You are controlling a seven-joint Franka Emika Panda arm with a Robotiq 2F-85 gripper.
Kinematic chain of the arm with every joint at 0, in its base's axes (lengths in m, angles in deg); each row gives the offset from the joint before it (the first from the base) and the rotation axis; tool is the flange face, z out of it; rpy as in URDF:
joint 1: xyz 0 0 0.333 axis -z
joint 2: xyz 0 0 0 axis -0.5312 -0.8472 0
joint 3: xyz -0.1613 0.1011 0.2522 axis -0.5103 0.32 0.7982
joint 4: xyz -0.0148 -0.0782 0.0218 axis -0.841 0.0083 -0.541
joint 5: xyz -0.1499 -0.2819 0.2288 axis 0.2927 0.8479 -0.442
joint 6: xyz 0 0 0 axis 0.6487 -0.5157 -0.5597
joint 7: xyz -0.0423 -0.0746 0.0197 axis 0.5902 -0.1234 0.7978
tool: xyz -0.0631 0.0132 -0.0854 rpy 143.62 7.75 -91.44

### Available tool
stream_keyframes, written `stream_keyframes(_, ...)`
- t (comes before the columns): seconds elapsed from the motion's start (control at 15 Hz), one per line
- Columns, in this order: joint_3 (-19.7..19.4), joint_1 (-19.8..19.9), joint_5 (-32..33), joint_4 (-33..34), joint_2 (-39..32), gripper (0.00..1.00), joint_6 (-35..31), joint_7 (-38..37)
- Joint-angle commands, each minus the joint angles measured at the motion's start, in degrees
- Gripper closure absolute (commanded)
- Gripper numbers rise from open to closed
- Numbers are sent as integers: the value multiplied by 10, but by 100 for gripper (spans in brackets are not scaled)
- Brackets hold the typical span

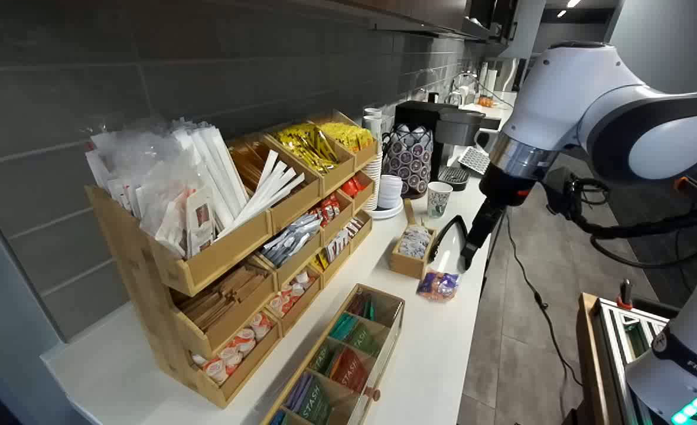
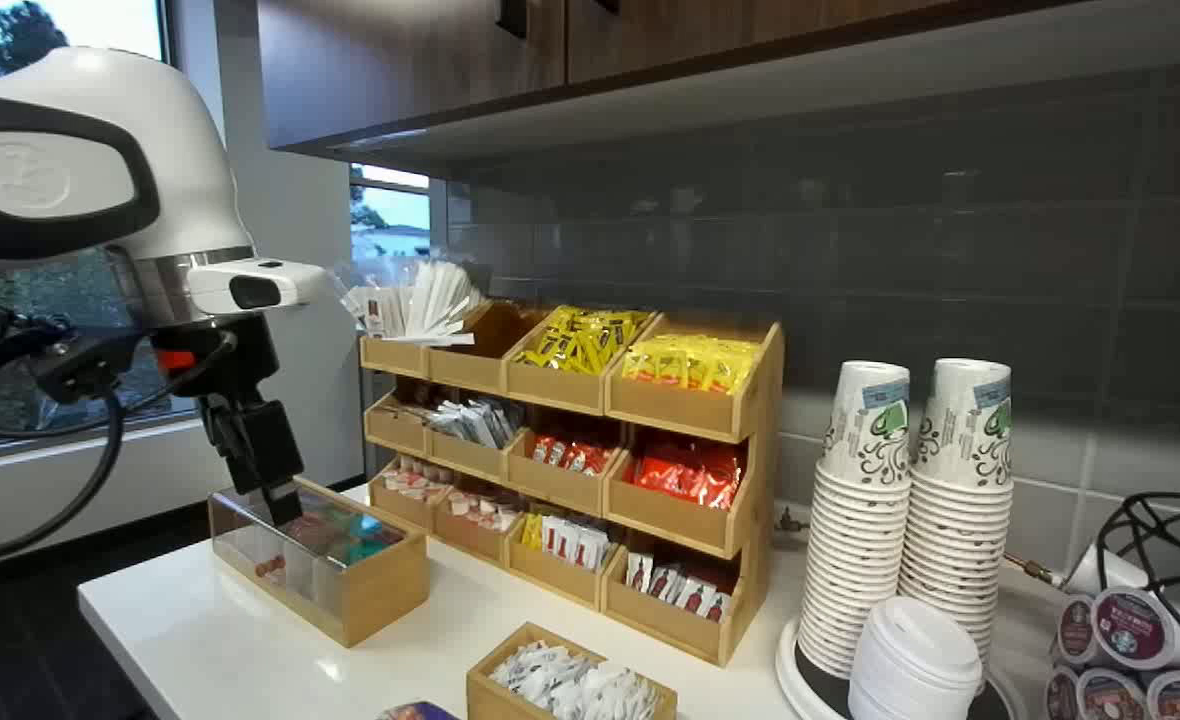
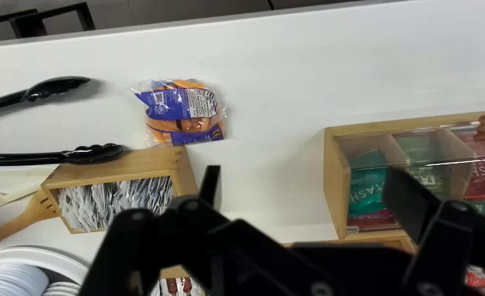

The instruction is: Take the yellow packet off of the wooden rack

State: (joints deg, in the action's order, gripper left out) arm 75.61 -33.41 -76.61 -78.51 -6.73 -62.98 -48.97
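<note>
The wooden rack (image 1: 147,307) stands against the tiled wall with three tiers of slanted compartments, seen in both exterior views (image 2: 762,470). Golden-yellow packets (image 2: 690,362) lie heaped in a top-tier end compartment, also in view here (image 1: 351,136). Yellow-and-black packets (image 2: 582,340) fill the compartment beside them. I cannot tell which single packet is meant. My gripper (image 3: 308,193) is open and empty, pointing down above the counter in front of the rack. It shows in both exterior views (image 1: 468,255) (image 2: 285,502). In the wrist view the yellow packets are out of view; only small rack parts show.
A clear-lidded wooden tea box (image 2: 387,590) stands before the rack, close to the gripper in the wrist view (image 3: 333,193). A small wooden tray (image 3: 123,158) of white sachets, an orange-purple bag (image 3: 185,113), black tongs (image 3: 92,153) and stacked cups (image 2: 855,560) share the counter.
</note>
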Motion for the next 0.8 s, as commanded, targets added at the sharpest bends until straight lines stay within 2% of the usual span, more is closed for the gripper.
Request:
stream_keyframes(0.0, -8, -7, 6, 1, 0, 0, 2, -4)
stream_keyframes(0.67, -8, -7, 6, 1, 0, 0, 2, -4)
stream_keyframes(0.73, -5, 1, 11, 5, -8, 0, -15, -15)
